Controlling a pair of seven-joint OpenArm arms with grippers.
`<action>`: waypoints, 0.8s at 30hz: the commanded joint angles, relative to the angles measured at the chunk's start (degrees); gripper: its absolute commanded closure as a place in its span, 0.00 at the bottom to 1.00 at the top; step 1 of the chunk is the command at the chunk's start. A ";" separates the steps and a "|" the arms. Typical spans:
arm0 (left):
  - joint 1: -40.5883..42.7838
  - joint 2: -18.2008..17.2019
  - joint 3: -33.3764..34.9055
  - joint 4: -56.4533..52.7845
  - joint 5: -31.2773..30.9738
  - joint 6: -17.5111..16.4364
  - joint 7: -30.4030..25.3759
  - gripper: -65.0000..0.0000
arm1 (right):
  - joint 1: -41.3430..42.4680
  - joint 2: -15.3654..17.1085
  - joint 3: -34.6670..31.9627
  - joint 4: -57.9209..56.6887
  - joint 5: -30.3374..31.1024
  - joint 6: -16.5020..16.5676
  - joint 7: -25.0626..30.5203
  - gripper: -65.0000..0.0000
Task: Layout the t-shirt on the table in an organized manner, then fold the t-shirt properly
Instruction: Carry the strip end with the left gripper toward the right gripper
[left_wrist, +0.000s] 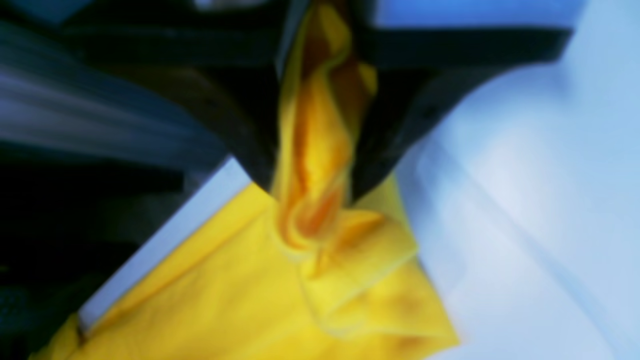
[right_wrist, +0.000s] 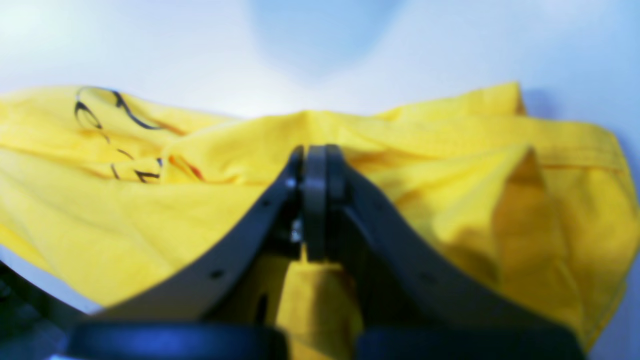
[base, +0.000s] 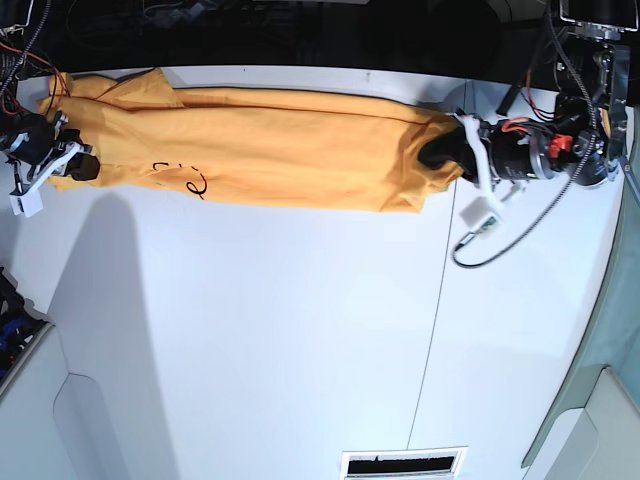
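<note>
The orange-yellow t-shirt (base: 280, 145) lies stretched in a long band along the far side of the white table (base: 300, 330), its black print (base: 185, 180) facing up near the left end. At the band's right end, my left gripper (base: 445, 155) is shut on a bunched fold of the t-shirt (left_wrist: 240, 300), and cloth fills the gap between its dark fingers (left_wrist: 310, 192). My right gripper (base: 80, 165) is above the left end. Its jaws (right_wrist: 314, 150) are pressed together, with nothing between them.
A thin dark seam (base: 430, 330) runs across the table from front to back. A black cable (base: 500, 250) hangs in a loop from the left arm. A slotted vent (base: 400, 465) sits at the front edge. The far table edge (base: 300, 70) lies just behind the shirt.
</note>
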 joint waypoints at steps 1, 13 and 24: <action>-0.81 0.52 1.14 3.21 -0.44 0.31 -1.90 1.00 | 0.72 1.09 0.31 0.68 0.46 0.15 0.66 1.00; -2.62 18.97 15.91 1.62 17.00 2.14 -11.65 1.00 | 0.74 1.11 0.31 0.68 -0.81 0.15 0.42 1.00; -11.19 28.98 17.38 -20.90 18.21 2.93 -17.44 0.49 | 0.74 1.11 0.31 0.68 -0.79 0.13 0.44 1.00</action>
